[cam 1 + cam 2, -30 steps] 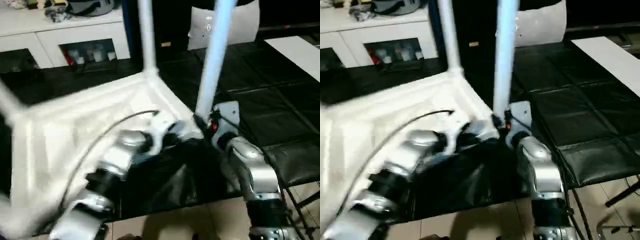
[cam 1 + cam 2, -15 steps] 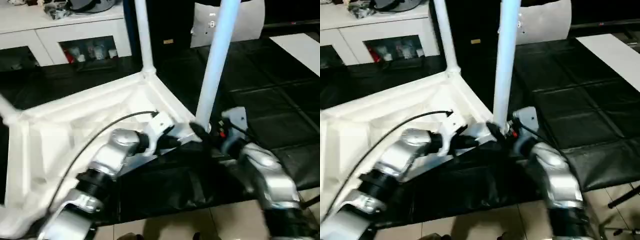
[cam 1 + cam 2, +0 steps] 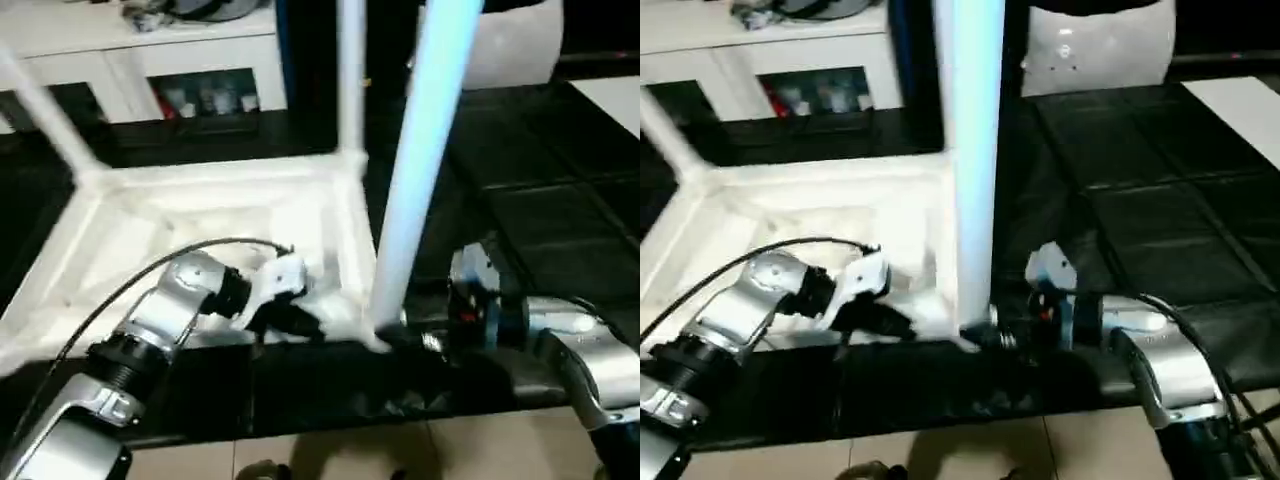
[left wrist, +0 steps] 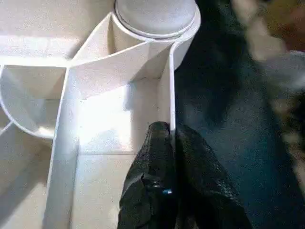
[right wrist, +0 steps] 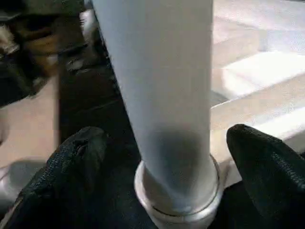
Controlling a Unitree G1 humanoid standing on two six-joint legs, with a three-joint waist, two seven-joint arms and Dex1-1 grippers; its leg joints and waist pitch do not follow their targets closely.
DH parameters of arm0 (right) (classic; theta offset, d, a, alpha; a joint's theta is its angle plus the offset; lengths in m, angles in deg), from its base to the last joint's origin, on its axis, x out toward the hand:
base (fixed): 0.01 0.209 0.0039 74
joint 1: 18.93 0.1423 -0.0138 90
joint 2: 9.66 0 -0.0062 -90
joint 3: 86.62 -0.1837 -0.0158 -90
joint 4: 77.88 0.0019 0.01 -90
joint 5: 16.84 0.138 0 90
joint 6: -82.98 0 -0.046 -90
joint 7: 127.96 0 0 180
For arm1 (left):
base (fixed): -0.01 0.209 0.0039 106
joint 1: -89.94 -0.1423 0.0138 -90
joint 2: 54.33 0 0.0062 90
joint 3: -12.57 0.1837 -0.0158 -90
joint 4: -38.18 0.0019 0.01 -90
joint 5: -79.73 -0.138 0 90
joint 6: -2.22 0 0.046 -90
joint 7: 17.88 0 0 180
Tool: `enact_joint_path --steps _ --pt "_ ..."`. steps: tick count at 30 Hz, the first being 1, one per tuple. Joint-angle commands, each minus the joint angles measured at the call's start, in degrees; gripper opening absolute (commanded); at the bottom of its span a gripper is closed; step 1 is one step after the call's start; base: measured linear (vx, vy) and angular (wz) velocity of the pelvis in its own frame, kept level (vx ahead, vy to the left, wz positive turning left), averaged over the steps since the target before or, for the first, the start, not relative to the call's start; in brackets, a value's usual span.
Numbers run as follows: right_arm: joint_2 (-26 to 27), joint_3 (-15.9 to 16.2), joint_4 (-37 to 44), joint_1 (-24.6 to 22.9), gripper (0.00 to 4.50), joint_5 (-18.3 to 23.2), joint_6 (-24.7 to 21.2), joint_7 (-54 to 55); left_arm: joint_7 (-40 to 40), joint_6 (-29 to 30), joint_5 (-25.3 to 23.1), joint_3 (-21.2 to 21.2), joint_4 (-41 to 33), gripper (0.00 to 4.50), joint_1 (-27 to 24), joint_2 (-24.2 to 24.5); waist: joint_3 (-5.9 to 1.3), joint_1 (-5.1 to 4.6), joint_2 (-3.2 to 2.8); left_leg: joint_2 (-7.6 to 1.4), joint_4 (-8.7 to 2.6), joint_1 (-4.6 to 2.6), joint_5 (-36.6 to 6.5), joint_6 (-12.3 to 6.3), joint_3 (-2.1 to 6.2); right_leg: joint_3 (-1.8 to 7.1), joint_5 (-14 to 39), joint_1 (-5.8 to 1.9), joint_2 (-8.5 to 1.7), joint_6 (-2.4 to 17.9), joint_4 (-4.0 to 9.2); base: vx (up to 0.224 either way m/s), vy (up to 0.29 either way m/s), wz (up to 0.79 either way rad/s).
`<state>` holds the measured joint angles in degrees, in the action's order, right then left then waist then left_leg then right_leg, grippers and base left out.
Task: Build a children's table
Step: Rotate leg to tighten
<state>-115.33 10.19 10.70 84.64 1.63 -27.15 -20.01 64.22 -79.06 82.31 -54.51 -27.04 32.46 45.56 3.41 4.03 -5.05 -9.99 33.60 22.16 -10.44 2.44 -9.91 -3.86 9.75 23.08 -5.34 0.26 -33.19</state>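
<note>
While the children's table (image 3: 220, 215) lies upside down on the black padded mat (image 3: 560, 220), its legs point up: the near leg (image 3: 415, 170) rises from the corner socket closest to the robot, another leg (image 3: 350, 80) stands at the far corner, a third (image 3: 40, 105) slants up at the left. Left arm reaches forward, elbow bent, forearm angled toward the near corner; left end effector (image 4: 172, 143) is pinched closed on the thin raised rim (image 4: 171, 90) just beside that socket, one finger on either side of the wall. Right arm comes in low from the right, forearm nearly level; right end effector (image 5: 162, 157) is spread wide, its fingers (image 5: 76, 157) flanking the base of the near leg without touching it. White cabinet with glass doors (image 3: 170, 60) stands behind.
</note>
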Motion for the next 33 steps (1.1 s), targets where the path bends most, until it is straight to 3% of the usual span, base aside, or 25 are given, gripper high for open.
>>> enact_joint_path --steps 1,2,6,9,12,19,27,29,33 --pt "-0.62 0.47 -0.15 0.90 4.42 0.86 0.83 -2.39 4.97 -1.59 0.61 2.06 -0.63 0.00 1.37 0.22 -3.09 -0.20 0.95 -3.13 -4.23 -1.07 -12.24 -5.28 0.62 2.32 13.77 -2.67 -3.14 13.61 3.47 0.000 0.000 0.00" --pt "-1.26 1.16 -0.57 1.49 4.16 1.25 0.93 -4.62 7.22 -2.68 0.55 2.91 -0.34 0.00 1.71 0.76 -3.10 -0.13 0.93 -3.13 -4.19 -1.13 -12.48 -5.20 0.59 2.34 13.88 -2.62 -3.17 13.66 3.51 0.000 0.000 0.00" --pt "-2.56 3.64 -2.17 2.96 4.04 0.91 2.56 -9.32 10.40 -5.87 0.77 5.73 0.40 0.00 2.82 2.05 -3.13 0.43 1.08 -3.25 -4.18 -1.20 -11.75 -5.29 0.59 2.37 12.87 -2.61 -3.15 14.23 3.30 0.000 0.000 0.00" --pt "-2.06 4.40 -3.45 3.92 3.72 0.78 3.30 -10.48 10.40 -7.10 0.90 6.86 1.02 0.00 3.56 2.06 -3.25 0.78 1.10 -3.25 -4.06 -1.23 -11.07 -5.27 0.55 2.36 11.48 -2.61 -3.16 14.79 3.04 0.000 0.000 0.00" --pt "-1.52 5.70 -4.08 4.87 3.64 0.73 3.67 -11.97 10.40 -7.53 1.15 7.45 1.45 0.00 4.15 1.62 -3.21 0.78 1.14 -3.25 -4.08 -1.18 -11.06 -5.17 0.58 2.31 10.64 -2.69 -3.12 15.26 2.96 0.000 0.000 0.00" --pt "-0.55 7.55 -5.55 6.32 2.93 0.58 4.85 -13.76 10.40 -8.66 1.69 8.16 2.17 0.00 4.59 1.13 -3.29 0.77 1.31 -3.24 -3.99 -1.15 -10.56 -5.27 0.55 2.28 10.58 -2.74 -3.19 15.52 2.88 0.000 0.000 0.00" --pt "-0.91 8.85 -5.56 6.59 2.42 0.81 3.57 -15.65 10.40 -9.28 1.36 7.33 3.56 0.00 4.73 0.94 -3.37 0.90 1.49 -3.25 -3.89 -1.14 -9.85 -5.54 0.51 2.32 10.27 -2.82 -3.20 15.61 2.78 0.000 0.000 0.00" --pt "-0.84 8.78 -5.15 6.35 2.15 1.34 2.59 -15.30 10.31 -8.82 1.27 6.19 3.89 0.00 4.47 0.58 -3.45 0.92 1.36 -3.24 -3.88 -1.17 -9.85 -5.43 0.52 2.30 10.39 -2.87 -3.17 15.52 2.83 0.000 0.000 0.00" --pt "0.34 7.79 -3.72 5.42 2.08 2.51 -0.71 -11.51 6.90 -6.74 2.24 4.34 3.27 0.00 3.72 -0.31 -3.38 1.00 1.35 -3.23 -3.93 -1.16 -10.40 -5.00 0.54 2.34 11.05 -2.88 -3.19 15.55 2.87 0.000 0.000 0.00"
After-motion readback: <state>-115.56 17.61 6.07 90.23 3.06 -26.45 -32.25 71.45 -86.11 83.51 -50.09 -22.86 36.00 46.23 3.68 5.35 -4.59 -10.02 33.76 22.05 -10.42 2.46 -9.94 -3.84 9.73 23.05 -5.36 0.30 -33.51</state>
